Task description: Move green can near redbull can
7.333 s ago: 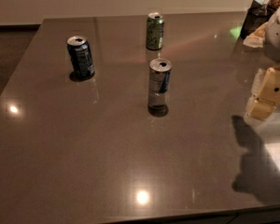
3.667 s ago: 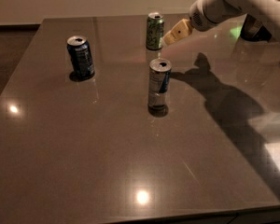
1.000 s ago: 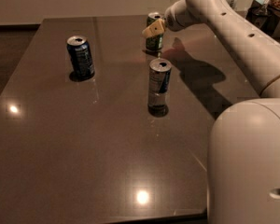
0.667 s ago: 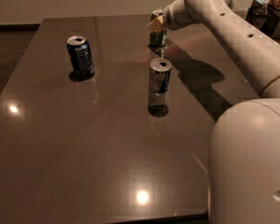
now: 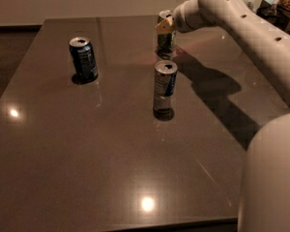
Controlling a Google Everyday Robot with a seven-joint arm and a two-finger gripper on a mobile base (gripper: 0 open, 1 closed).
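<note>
Gripper point(image 5: 165, 25) has reached the upright green can point(image 5: 166, 40), jaws clamped on it.

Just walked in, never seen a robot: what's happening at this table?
A white robot arm has its gripper at the top of the green can near the far edge of the table. The tall redbull can stands upright nearer the camera, apart from it; a dark blue can stands to the left. The green can has not yet been brought over.
</note>
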